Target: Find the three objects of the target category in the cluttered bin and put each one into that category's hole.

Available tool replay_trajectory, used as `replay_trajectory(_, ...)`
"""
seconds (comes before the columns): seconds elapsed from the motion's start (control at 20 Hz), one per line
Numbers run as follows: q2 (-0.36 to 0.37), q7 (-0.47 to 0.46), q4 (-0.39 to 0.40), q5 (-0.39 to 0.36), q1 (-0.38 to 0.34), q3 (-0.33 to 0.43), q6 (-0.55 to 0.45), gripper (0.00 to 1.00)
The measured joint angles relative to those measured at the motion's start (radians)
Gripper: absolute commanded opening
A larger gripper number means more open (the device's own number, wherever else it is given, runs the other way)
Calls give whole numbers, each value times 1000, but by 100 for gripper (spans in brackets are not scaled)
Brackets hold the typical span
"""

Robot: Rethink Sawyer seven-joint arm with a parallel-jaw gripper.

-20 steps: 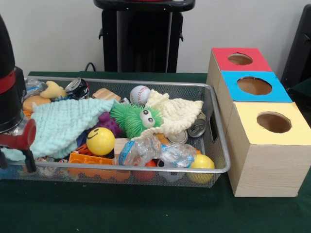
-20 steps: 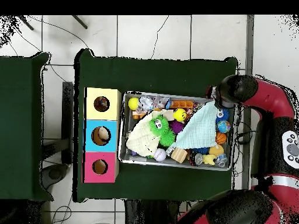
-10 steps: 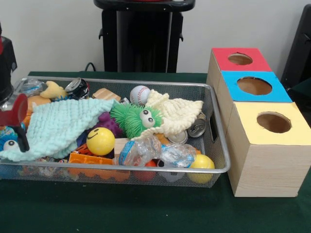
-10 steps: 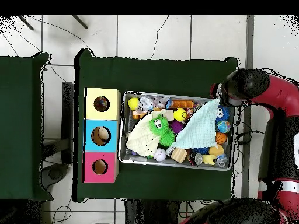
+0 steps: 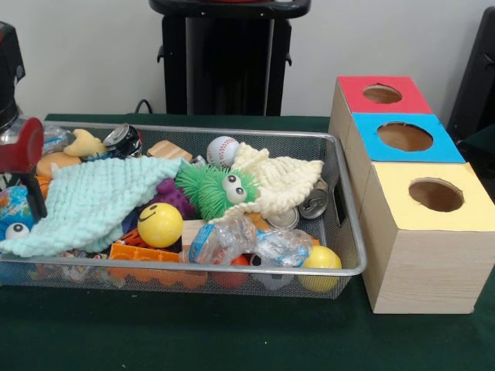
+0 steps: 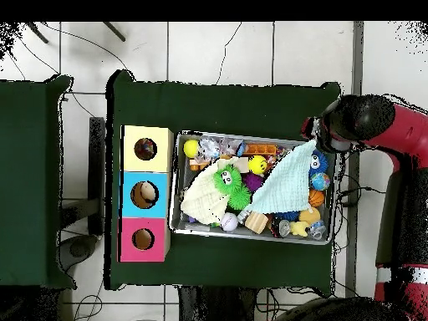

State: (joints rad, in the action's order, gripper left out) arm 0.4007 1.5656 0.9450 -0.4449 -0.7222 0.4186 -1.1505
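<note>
In the front view the wire mesh bin (image 5: 344,232) holds a mint knitted cloth (image 5: 97,201), a cream knitted cloth (image 5: 282,182), a green spiky toy with eyes (image 5: 213,188), a yellow smiley ball (image 5: 160,224), a baseball (image 5: 223,151), a second yellow ball (image 5: 321,263), crushed plastic bottles (image 5: 240,241) and a can (image 5: 313,205); which of them belong to the target category I cannot tell. Beside the bin stand three wooden boxes with round holes: the red box (image 5: 383,94), the blue box (image 5: 406,137) and the yellow box (image 5: 433,197). The gripper (image 5: 23,166) is at the left edge over the bin's end, and it is open. In the overhead view the blue box (image 6: 146,193) contains something pale in its hole, and the arm (image 6: 368,121) is over the bin's corner. Against one second ago, the gripper is higher and further out, and the cloth's corner lies where it was
</note>
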Motion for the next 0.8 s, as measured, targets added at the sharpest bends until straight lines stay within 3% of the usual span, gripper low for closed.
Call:
replay_trajectory(0.4,15,0,98,11,3,0,77,100)
replay_trajectory(0.8,14,0,188,12,36,0,222,100)
